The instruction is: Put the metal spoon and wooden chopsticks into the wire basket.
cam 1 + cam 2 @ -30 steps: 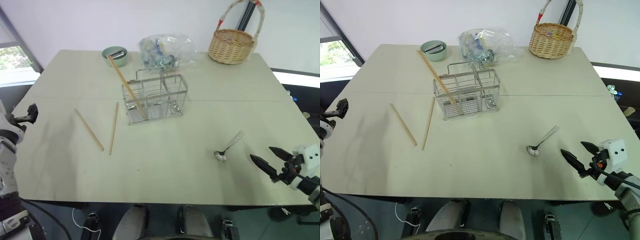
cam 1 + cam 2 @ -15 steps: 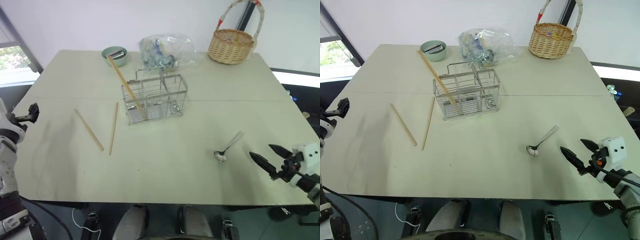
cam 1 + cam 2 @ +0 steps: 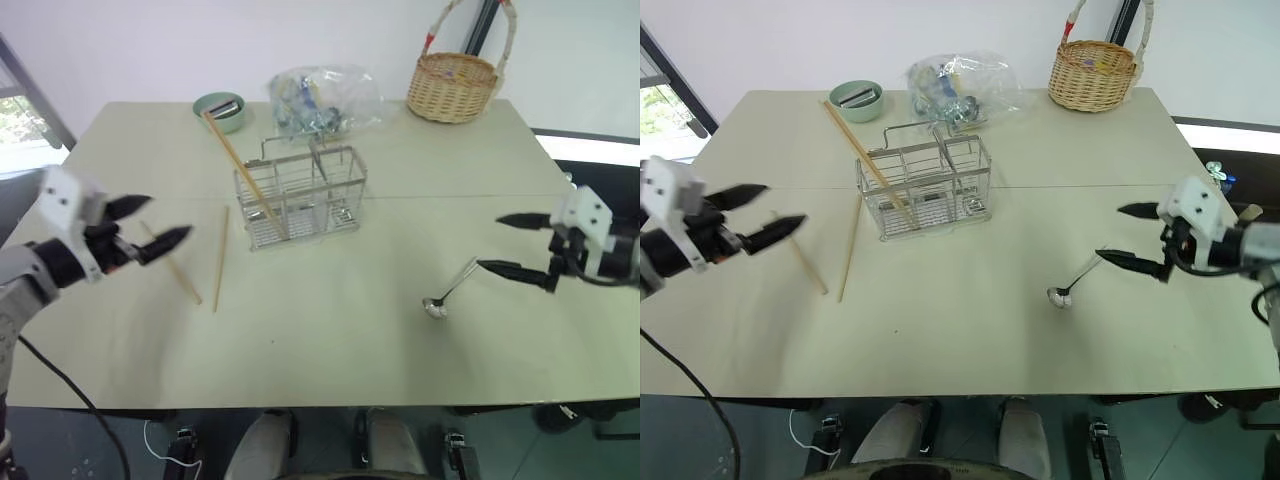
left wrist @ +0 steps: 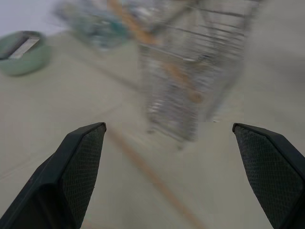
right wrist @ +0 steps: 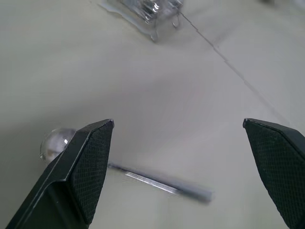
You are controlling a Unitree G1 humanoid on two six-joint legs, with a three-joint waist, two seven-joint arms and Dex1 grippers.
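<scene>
The wire basket (image 3: 300,195) stands mid-table with one wooden chopstick (image 3: 240,170) leaning in it, its top end sticking out toward the back left. Two more wooden chopsticks lie flat to its left: one (image 3: 218,258) in plain sight, the other (image 3: 185,280) partly behind my left gripper (image 3: 165,220), which hovers open just above them. In the left wrist view a chopstick (image 4: 152,176) lies between the fingers, the basket (image 4: 190,71) beyond. The metal spoon (image 3: 448,292) lies at the right. My right gripper (image 3: 490,243) hangs open just right of it, above the spoon's handle (image 5: 162,183).
A green bowl (image 3: 222,108), a clear plastic bag of items (image 3: 315,98) and a round wicker basket (image 3: 452,88) stand along the table's far side. Bare tabletop (image 3: 330,330) stretches between the chopsticks and the spoon and up to the near edge.
Both arms have swung inward over the table. The left gripper came from the left edge to above the chopsticks. The right gripper rose from the near right corner to beside the spoon.
</scene>
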